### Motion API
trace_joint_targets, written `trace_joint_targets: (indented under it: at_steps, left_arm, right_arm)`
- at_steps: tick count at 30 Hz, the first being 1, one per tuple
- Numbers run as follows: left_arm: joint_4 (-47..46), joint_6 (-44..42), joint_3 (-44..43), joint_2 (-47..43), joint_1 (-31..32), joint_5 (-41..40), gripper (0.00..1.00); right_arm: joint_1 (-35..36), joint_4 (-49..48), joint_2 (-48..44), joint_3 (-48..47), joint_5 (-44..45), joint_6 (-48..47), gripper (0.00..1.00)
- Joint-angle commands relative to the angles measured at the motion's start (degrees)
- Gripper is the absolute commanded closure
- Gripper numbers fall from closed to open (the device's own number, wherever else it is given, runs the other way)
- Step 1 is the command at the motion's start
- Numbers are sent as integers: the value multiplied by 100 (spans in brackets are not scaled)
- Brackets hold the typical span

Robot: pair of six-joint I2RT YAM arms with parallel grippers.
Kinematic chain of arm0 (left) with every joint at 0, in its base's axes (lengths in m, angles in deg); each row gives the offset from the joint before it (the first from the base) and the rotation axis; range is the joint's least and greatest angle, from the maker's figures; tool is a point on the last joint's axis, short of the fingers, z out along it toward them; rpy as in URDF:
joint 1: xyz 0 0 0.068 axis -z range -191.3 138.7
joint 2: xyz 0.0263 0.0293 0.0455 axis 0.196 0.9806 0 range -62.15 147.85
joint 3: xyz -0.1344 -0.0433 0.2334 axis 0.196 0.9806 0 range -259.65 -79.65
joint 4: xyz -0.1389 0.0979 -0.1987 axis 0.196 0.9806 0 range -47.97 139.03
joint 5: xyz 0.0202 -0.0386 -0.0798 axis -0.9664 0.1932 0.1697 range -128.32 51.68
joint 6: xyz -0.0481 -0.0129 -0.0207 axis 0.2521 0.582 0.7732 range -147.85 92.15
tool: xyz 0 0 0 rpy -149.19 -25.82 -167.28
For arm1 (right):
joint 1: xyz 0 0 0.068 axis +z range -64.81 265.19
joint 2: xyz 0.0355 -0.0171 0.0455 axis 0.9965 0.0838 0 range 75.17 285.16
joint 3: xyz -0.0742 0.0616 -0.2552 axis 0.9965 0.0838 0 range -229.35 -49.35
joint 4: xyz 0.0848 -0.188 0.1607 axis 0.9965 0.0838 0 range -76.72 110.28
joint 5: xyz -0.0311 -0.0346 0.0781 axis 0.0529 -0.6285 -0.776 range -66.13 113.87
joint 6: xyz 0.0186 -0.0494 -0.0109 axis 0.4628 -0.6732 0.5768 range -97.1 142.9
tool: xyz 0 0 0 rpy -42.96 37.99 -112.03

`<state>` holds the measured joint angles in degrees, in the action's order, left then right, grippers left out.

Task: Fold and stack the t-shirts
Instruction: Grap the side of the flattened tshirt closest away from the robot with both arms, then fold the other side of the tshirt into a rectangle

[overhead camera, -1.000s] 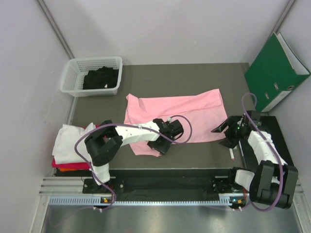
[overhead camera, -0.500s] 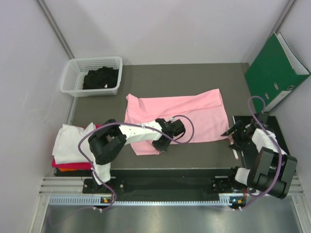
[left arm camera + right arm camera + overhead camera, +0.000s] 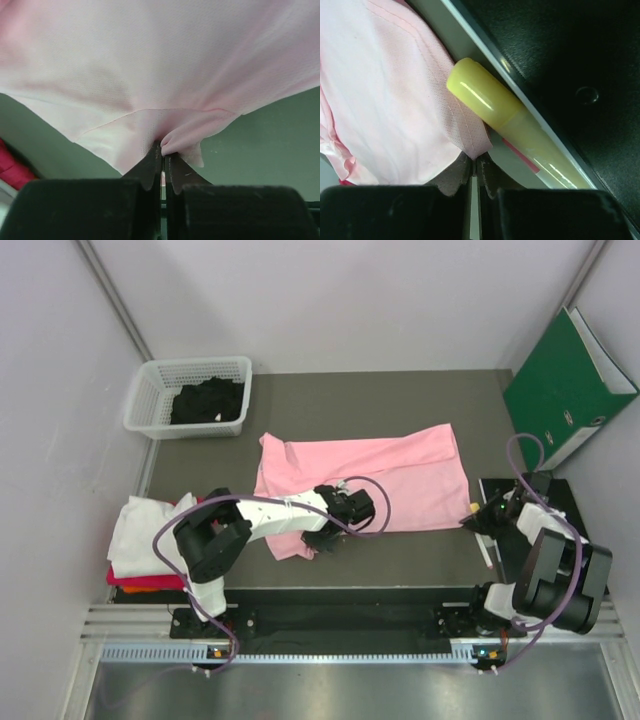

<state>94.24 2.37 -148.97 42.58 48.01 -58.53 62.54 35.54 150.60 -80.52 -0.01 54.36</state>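
The left arm reaches rightward across the table, its wrist turned back toward the base. The left gripper is pinched tight on a fold at the near-left hem of the light pink t-shirt, which lies spread mid-table. The right arm sits tucked near its base, with the right gripper clamped on the shirt's near-right corner.

The right wrist view shows a yellow marker lying against that corner. The top view shows the stack of folded t-shirts at left and a black shirt in the basket.
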Motion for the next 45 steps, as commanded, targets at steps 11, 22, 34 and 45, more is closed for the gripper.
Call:
trace_joint_targets:
  at_steps: [11,22,34,45]
  left_arm:
    - [941,-586,-740,-339,-586,-1302,100]
    - [677,-1360,-1566,-128,-1553,-1311,100]
    - [484,-1765,-2410,698,-1817,-1249,100]
    - [501,-1914,-2551,786,-2020,-1187,100]
  right_arm:
    - [-20,16,-443,-731,-258,-756,99]
    - [348,-688,576,-1285,-680,-676,98]
    - [1026,-478,1454,-2392,102,-799,97]
    - [1254,-170,2510,-3780,278,-940,95]
